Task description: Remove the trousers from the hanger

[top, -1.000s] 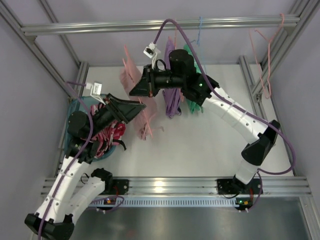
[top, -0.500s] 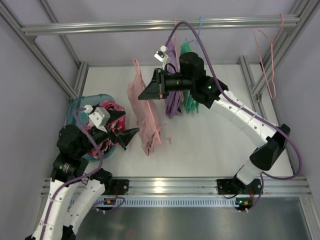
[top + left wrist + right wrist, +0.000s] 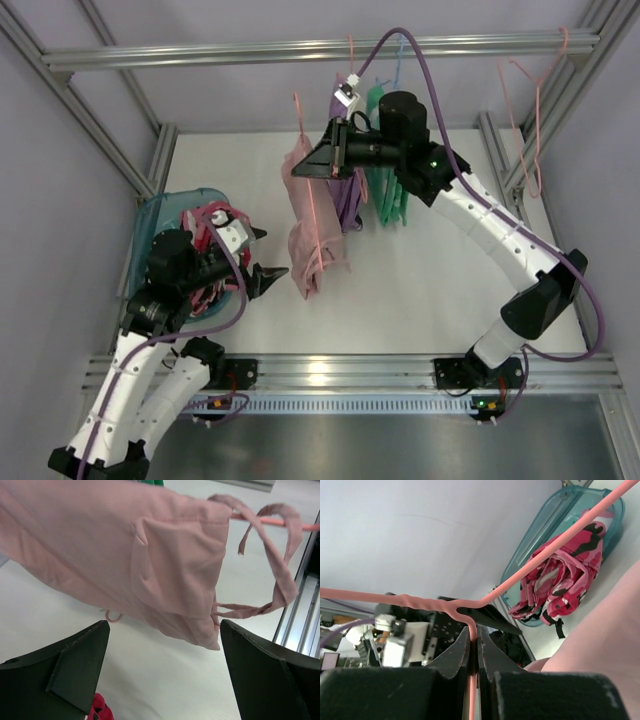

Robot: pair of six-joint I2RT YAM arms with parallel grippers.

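Observation:
The pale pink trousers (image 3: pixel 310 235) hang draped on the salmon-pink wire hanger (image 3: pixel 311 205) above the table's middle. My right gripper (image 3: pixel 320 163) is shut on the hanger's neck (image 3: pixel 470 611), just under the twist of the wire. In the right wrist view the trousers (image 3: pixel 615 635) fill the lower right corner. My left gripper (image 3: pixel 270 252) stands open to the left of the trousers, apart from them. In the left wrist view the trousers (image 3: pixel 125 555) hang beyond the open gripper (image 3: pixel 164 642), with nothing between its fingers, and a bit of the hanger (image 3: pixel 265 521) shows at the upper right.
A teal basket (image 3: pixel 160 215) with red-and-pink camouflage clothes (image 3: pixel 212 280) sits at the table's left edge. A purple garment (image 3: pixel 350 205) and a green garment (image 3: pixel 385 200) hang from the top rail (image 3: pixel 200 52). Another pink wire hanger (image 3: pixel 535 110) hangs at the far right.
My left gripper has opened wide and moved lower. The right gripper has carried the hanger and trousers to the right.

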